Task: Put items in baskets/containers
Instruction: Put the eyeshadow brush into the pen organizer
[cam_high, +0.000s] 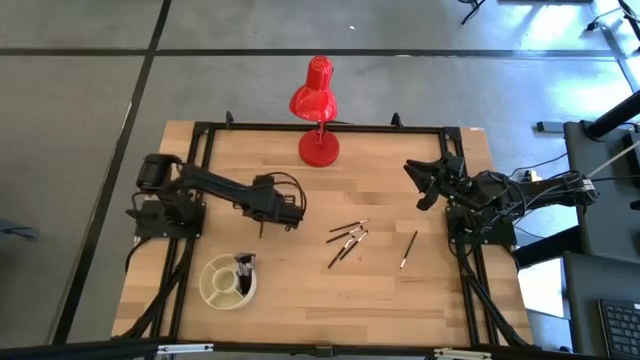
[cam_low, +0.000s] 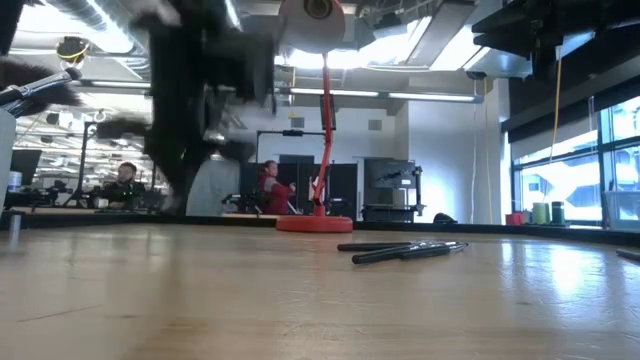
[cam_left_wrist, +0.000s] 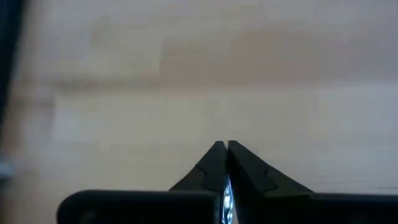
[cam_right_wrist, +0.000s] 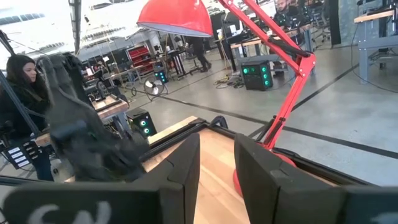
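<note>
Several thin dark makeup brushes (cam_high: 346, 240) lie flat in a loose bunch mid-table and also show in the low view (cam_low: 400, 250). One more brush (cam_high: 408, 249) lies alone to their right. The round cream divided dish (cam_high: 227, 282) sits near the table's near-left corner, with a few brushes (cam_high: 243, 267) standing in one compartment. My left gripper (cam_high: 264, 222) hangs over the wood between dish and bunch, pointing down, shut (cam_left_wrist: 222, 148). My right gripper (cam_high: 425, 187) waits at the right edge, open (cam_right_wrist: 216, 165). My left gripper is shut from above, pointing down. A silvery sliver (cam_left_wrist: 227, 198) shows in the slit far back between the fingers, and a thin dark brush end (cam_high: 262, 233) sticks out below the gripper toward the near edge. It is lifted clear of the table. Which part is pinched is hidden.
A red desk lamp (cam_high: 319, 148) stands on its round base at the middle of the far edge, its head leaning beyond the table. Bare wood lies between dish and bunch. People sit in the room behind (cam_low: 270, 188).
</note>
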